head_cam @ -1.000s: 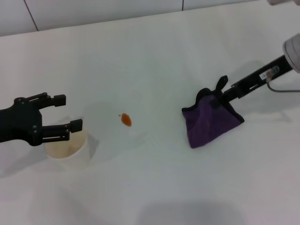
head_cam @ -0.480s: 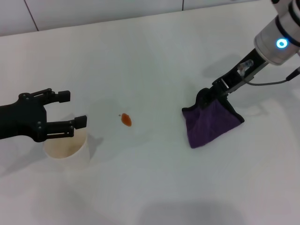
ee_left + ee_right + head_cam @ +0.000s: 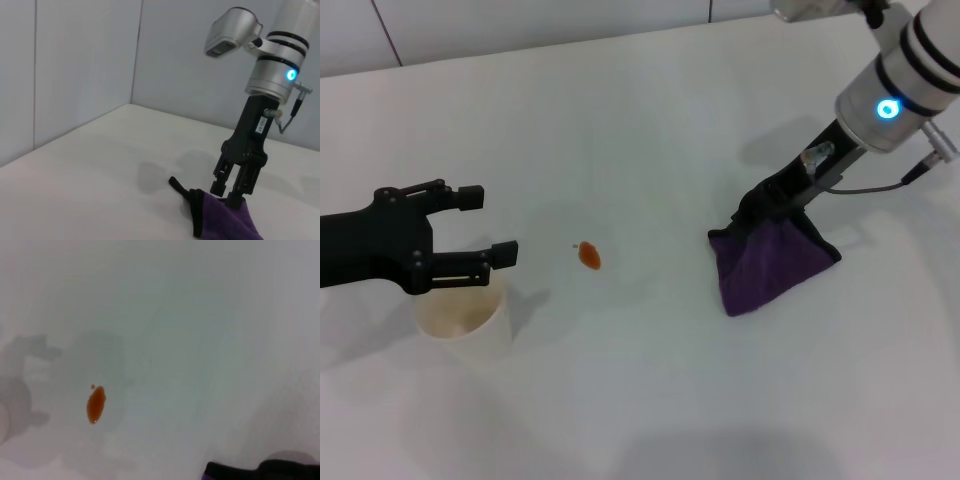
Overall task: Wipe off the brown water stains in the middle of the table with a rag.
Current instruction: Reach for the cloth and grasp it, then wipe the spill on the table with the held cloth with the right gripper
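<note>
At the table's [image 3: 650, 400] left side the left gripper [image 3: 492, 226] hangs with its black fingers spread apart, holding nothing, just above a cream paper cup [image 3: 463, 318]. Toward the middle lies the stain [image 3: 589, 256]: a small orange-brown oval with a tiny speck of the same colour just beside it, well apart from both cup and rag. Toward the right edge the rag [image 3: 768, 262] lies crumpled, dark purple with black edging. The right gripper [image 3: 752, 215] comes down slantwise onto its far, left corner, its tips at the cloth.

The left wrist view shows what the head view does not: the right gripper's [image 3: 227, 194] two fingers [image 3: 219, 182] stand wide open, reaching the purple fold, with a thin black loop [image 3: 179, 187] trailing off the rag [image 3: 225, 222] onto the table. They do not pinch the cloth. The right wrist view gives the stain [image 3: 95, 404] up close, glossy and elongated, with only the rag's black edge [image 3: 260, 470] in view.
</note>
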Robot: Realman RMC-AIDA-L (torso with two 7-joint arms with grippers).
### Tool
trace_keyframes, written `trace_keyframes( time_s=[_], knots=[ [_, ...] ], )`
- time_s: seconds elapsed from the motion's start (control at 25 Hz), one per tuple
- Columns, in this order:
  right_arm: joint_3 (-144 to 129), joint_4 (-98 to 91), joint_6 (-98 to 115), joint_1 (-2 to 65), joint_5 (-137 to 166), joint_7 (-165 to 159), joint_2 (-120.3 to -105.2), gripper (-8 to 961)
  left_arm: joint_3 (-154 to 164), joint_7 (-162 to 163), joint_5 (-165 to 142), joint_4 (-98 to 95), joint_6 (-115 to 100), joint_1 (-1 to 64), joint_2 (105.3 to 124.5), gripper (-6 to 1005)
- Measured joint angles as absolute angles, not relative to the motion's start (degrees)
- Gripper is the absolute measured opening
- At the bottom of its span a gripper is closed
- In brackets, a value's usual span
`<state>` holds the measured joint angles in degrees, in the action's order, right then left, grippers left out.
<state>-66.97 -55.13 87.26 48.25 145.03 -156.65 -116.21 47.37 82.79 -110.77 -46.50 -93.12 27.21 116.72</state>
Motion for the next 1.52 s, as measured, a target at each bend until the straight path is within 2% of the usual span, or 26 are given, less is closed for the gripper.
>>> trace_keyframes(
  time_s=[0.56,0.92,1.28,1.52],
  knots=[
    [-67.2,-47.8,83.4,50.9,146.8,-156.7,-115.93,699,48.1,82.0,-113.2,-46.5,-93.1,27.6,118.08,888],
    [-67.1,-46.7,82.8,51.7,148.1,-156.8,-115.86,667,48.1,82.0,-113.4,-46.5,-93.1,27.7,118.24,888],
    [-68.7,-46.9,83.5,51.7,148.0,-156.4,-115.74,498,48.1,81.9,-113.4,-46.5,-93.1,27.7,118.22,888],
    [-70.3,-47.5,83.3,51.7,148.1,-156.3,-115.75,264,48.1,81.9,-113.2,-46.6,-93.1,27.8,118.21,888]
  ],
)
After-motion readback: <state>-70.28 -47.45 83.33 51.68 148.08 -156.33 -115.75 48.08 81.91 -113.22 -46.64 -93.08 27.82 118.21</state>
